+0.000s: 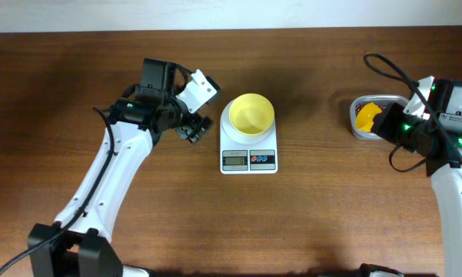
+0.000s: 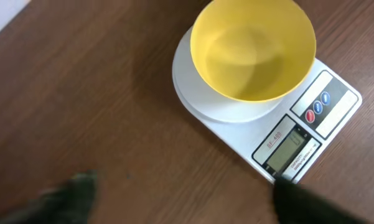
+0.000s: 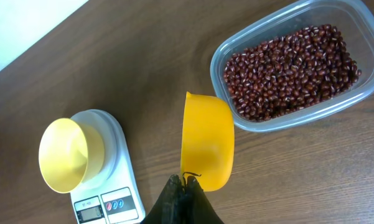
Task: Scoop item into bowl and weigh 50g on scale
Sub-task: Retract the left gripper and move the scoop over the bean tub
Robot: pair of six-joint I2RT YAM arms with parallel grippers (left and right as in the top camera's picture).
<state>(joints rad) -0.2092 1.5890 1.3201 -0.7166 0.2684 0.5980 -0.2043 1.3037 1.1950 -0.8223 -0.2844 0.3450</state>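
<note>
Overhead: pale-yellow bowl [image 1: 250, 114] sits on white scale [image 1: 248, 159], frame centre, w/ left gripper [image 1: 193, 128] just left of them. Right gripper [image 1: 383, 123] at clear tub [image 1: 354, 127], right edge, w/ yellow scoop [image 1: 367, 115].

Left wrist: bowl empty, upper right. Fingers [image 2: 68, 196] wide apart along bottom, holding nothing. Red print by display [image 2: 291, 149] too small to read.

Right wrist: jaws pinched on scoop's lower end, bottom centre. Dark red-brown beans [image 3: 289, 62] fill tub, upper right, beside scoop.

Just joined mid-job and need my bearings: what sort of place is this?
Probably a robot test bench, not a home kitchen: a wooden table carries a kitchen scale with a yellow bowl on it, a tub of beans, and the right gripper holds a scoop.
</note>
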